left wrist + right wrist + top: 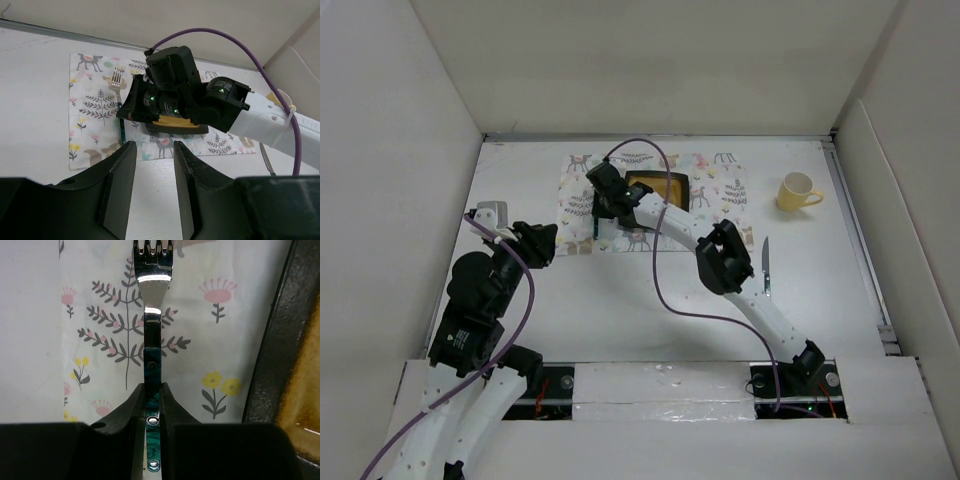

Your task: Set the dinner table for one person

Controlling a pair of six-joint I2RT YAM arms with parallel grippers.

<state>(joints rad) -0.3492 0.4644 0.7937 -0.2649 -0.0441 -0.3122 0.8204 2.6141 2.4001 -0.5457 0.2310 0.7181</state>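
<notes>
The dinner table (pixel 650 300) is a plain white tabletop with white walls. A placemat (pixel 725 190) printed with deer and plants lies at its back. A dark square plate (pixel 662 186) with a yellow inside sits on the placemat. My right gripper (pixel 152 390) is shut on the green handle of a fork (pixel 152 330). The fork is low over the placemat, left of the plate (pixel 295 365), tines pointing away. The fork's tines also show in the left wrist view (pixel 117 77). My left gripper (pixel 154 150) is open and empty, above bare table in front of the placemat (pixel 90 105).
A yellow cup (pixel 798 191) stands at the back right, off the placemat. A knife (pixel 766 265) lies on the table right of the right arm. A purple cable (pixel 660 230) loops over the right arm. White walls edge the table on three sides.
</notes>
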